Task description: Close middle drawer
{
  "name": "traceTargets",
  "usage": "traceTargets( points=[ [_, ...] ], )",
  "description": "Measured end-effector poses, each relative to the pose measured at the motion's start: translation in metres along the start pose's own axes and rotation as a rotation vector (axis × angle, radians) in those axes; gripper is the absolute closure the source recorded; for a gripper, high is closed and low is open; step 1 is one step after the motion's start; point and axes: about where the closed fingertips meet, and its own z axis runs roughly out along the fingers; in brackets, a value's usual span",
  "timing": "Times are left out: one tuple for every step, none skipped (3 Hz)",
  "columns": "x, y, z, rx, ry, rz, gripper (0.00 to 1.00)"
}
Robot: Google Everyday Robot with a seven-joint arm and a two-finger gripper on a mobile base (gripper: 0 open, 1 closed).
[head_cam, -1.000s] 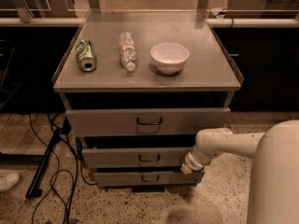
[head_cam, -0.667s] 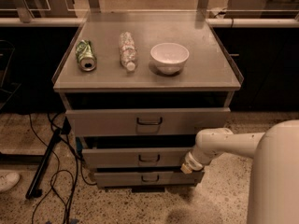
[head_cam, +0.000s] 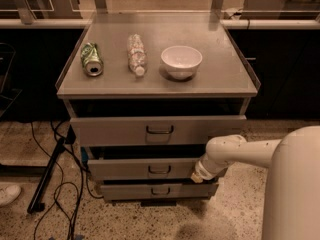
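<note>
The grey cabinet has three drawers. The middle drawer (head_cam: 150, 169) is a shallow grey front with a small central loop handle (head_cam: 159, 170); it stands a little out from the cabinet with a dark gap above it. My white arm reaches in from the right, and my gripper (head_cam: 197, 177) sits at the right end of the middle drawer's front, pointing toward it. The top drawer (head_cam: 157, 130) sits flush with the cabinet's frame. The bottom drawer (head_cam: 159, 190) sits below.
On the cabinet top (head_cam: 220, 79) lie a green can (head_cam: 91, 59) and a plastic bottle (head_cam: 135, 54), and a white bowl (head_cam: 181, 61) stands there. Black cables and a stand leg (head_cam: 47, 176) lie on the floor at left. A shoe (head_cam: 9, 194) is at far left.
</note>
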Motion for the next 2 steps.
traceTargets(
  points=[
    [-0.0090,0.0011,0.0000,0.011,-0.009,-0.024,1.00],
    [-0.0183,0.0025,0.0016,0.020,-0.018,-0.047,1.00]
  ],
)
